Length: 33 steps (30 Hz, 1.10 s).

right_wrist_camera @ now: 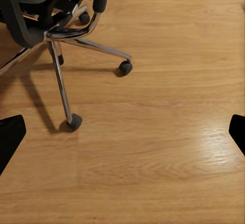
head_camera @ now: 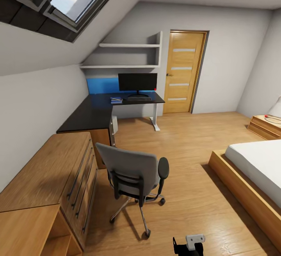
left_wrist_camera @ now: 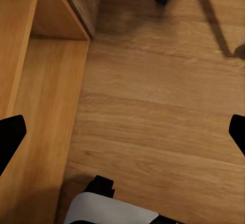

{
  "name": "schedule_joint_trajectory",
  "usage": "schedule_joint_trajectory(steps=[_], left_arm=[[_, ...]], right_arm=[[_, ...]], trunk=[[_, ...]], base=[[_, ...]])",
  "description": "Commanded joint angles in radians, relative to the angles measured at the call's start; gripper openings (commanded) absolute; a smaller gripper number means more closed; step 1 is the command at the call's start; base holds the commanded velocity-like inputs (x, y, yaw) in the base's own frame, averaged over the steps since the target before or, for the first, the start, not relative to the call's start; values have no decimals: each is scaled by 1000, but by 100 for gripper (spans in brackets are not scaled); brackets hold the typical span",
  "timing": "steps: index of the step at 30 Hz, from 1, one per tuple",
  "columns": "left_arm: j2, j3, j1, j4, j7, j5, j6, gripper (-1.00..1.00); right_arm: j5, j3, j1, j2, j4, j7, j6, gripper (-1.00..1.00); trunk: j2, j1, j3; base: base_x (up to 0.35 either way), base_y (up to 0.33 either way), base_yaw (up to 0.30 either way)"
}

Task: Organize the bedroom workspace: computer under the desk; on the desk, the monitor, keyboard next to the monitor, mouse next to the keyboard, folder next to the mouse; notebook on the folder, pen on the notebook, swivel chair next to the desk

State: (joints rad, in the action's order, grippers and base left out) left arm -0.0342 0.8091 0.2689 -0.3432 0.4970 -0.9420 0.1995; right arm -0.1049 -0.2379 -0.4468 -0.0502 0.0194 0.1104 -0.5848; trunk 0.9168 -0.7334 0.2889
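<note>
The swivel chair (head_camera: 132, 172) stands on the wood floor with its grey back toward me, well short of the desk (head_camera: 93, 112). Its chrome base (right_wrist_camera: 64, 40) lies ahead of my right gripper (right_wrist_camera: 122, 137), which is open and empty above the floor. On the desk at the far wall stand the monitor (head_camera: 137, 82) and the keyboard (head_camera: 137, 97) in front of it. The blue folder (head_camera: 116, 100) lies left of the keyboard with something paler on it. The mouse and pen are too small to make out. The computer (head_camera: 114, 125) sits under the desk. My left gripper (left_wrist_camera: 122, 137) is open over the floor.
A light-wood dresser (head_camera: 50, 178) with long bar handles runs along the left wall, its open shelf unit (left_wrist_camera: 46, 81) close to my left gripper. A bed (head_camera: 253, 174) fills the right side, with a nightstand (head_camera: 267, 125) beyond it. A door (head_camera: 183, 73) stands right of the desk.
</note>
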Motion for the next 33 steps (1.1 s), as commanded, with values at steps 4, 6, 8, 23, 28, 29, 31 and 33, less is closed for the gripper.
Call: schedule_joint_trajectory(steps=[4,6,8,23,28,29,31,33], left_arm=[[0,9,1,0,5,-11,6,100],[0,9,1,0,5,-10,6,100],[0,9,1,0,5,-10,6,100],[0,10,1,0,5,-9,6,100],[0,10,1,0,5,-9,6,100],[0,10,1,0,5,-9,6,100],[0,10,1,0,5,-9,6,100],[0,10,1,0,5,-9,6,100]], right_arm=[[-10,-9,-1,0,2,2,-4,100],[-10,-9,-1,-1,2,2,-4,100],[-10,-9,-1,-1,2,2,-4,100],[-10,-9,-1,-1,2,2,-6,100],[-10,-9,-1,-1,2,2,-6,100],[-10,-9,-1,-1,2,2,-6,100],[-10,-9,-1,-1,2,2,-6,100],[-10,-9,-1,-1,2,2,-6,100]], trunk=[[29,-16,14],[43,-23,20],[57,-31,26],[162,-88,73],[197,-108,89],[204,-111,92],[218,-119,99],[232,-127,105]], base=[[0,0,0],[0,0,0],[0,0,0],[0,0,0],[0,0,0],[0,0,0],[0,0,0],[0,0,0]])
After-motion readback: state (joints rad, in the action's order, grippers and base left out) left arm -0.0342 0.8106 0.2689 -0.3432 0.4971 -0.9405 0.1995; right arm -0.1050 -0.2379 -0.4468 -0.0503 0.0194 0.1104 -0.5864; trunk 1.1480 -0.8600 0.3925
